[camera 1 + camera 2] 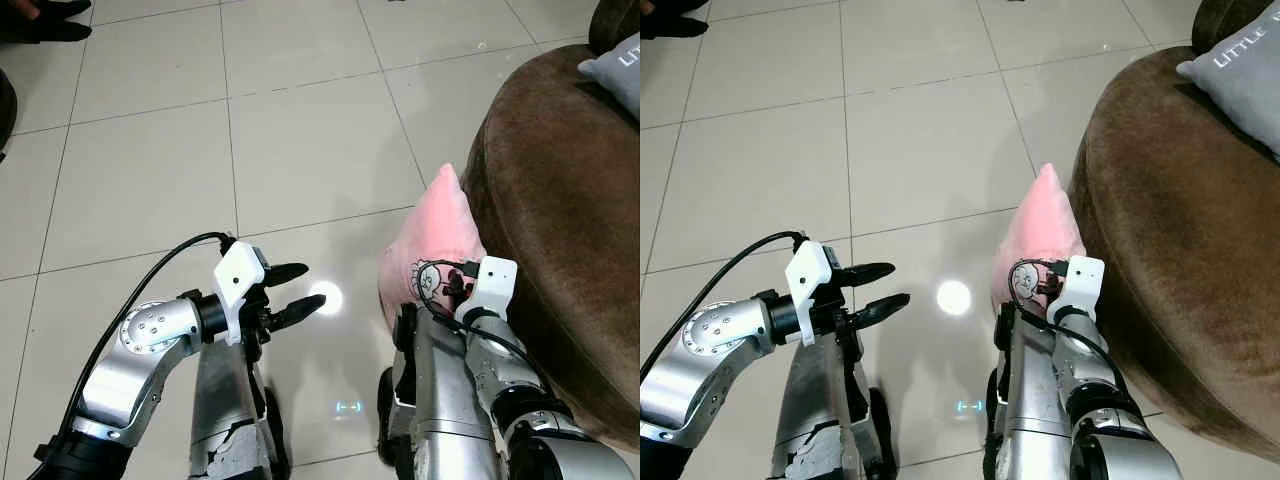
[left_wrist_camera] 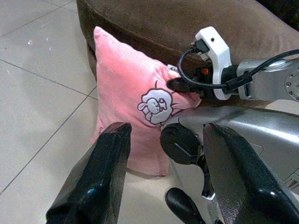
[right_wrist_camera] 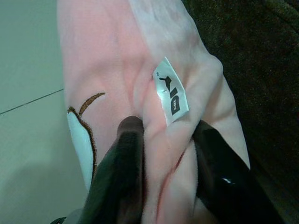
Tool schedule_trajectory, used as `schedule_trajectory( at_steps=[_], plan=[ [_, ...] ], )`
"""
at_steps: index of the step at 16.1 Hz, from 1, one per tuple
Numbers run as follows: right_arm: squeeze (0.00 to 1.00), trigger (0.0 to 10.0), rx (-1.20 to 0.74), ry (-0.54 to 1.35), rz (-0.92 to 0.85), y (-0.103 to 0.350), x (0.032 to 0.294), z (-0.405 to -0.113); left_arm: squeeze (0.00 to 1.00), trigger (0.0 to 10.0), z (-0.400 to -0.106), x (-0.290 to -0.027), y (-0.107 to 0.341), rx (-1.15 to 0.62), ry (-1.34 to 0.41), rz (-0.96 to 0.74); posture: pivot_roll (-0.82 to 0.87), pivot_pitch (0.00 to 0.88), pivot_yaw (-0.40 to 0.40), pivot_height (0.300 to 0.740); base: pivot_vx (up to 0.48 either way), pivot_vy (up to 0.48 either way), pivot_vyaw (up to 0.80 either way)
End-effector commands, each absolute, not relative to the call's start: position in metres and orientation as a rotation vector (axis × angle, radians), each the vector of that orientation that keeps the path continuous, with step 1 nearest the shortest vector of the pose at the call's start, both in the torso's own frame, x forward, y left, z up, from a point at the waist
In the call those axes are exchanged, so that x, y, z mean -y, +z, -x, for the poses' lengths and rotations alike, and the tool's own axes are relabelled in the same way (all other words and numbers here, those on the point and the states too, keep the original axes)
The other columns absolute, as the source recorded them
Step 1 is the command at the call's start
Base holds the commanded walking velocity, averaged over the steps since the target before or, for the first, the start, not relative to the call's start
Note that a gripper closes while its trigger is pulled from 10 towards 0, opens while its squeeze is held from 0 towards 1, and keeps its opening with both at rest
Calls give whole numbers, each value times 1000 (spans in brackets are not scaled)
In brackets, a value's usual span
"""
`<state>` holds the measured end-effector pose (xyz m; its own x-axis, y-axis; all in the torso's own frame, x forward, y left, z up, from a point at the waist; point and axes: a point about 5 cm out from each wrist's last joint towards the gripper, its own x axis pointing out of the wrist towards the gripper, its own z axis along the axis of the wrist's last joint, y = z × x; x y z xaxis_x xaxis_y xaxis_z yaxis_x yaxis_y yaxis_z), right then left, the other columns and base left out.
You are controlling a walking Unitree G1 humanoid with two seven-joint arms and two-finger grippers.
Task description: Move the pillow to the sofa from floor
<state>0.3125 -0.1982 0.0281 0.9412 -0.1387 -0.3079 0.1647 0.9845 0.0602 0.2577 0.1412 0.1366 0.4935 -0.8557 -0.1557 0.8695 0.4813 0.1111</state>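
Right tool (image 3: 161,154) is clenched on a fold of the pillow (image 1: 432,245), its two black fingers (image 3: 124,163) pinching pink fabric just beside the white label (image 3: 171,92). The pillow stands on edge on the floor (image 1: 300,130), leaning against the brown sofa (image 1: 560,200), its top corner pointing up and the bunny print (image 2: 156,100) facing the robot. The left tool (image 1: 297,292) hangs released over bare tile, well apart from the pillow and pointed toward it.

The grip looks shallow: only a bunch of cover near one corner, so the stuffing will likely sag and swing once lifted. I would raise it straight up until the lower edge clears the sofa's rounded front, then carry it over the seat toward the grey cushion (image 1: 1240,75) before letting go. Dragging it up the sofa's side risks peeling the fabric out of the pinch. If it slips, the left tool could support the far side.
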Motion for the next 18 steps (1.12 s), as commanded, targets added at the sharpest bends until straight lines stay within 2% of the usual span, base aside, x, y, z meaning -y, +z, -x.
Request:
schedule_trajectory(
  at_steps=[1, 7, 13, 14, 15, 16, 18],
  plan=[
    [0, 0, -373, -148, -89, 12, 196, -300, 0, 10000, -254, -141, 130, -110, -1073, -197, 182, 289, 81, 505, 0, 0, 0],
    [0, 0, -367, -100, -91, 10, 192, -297, 0, 10000, -254, -140, 126, -111, -1083, -209, 172, 252, 75, 505, 0, 0, 0],
    [0, 0, -344, -33, -117, 8, 181, -294, 0, 10000, -261, -135, 117, -81, -1002, -187, 127, 165, 31, 505, 0, 0, 0],
    [0, 0, -283, 0, -170, 18, 174, -298, 0, 10000, -264, -135, 116, -71, -965, -172, 113, 142, 20, 505, 0, 0, 0],
    [0, 0, -144, 85, -236, 45, 160, -304, 0, 10000, -268, -135, 118, -48, -898, -115, 79, 97, 2, 505, 0, 0, 0],
    [0, 0, -99, 104, -259, 56, 157, -304, 0, 10000, -268, -134, 118, -41, -885, -100, 72, 88, -2, 505, 0, 0, 0],
    [0, 0, 113, 95, -384, 115, 157, -301, 0, 10000, -271, -128, 128, 11, -862, -45, 52, 59, -8, 505, 0, 0, 0]
  ],
)
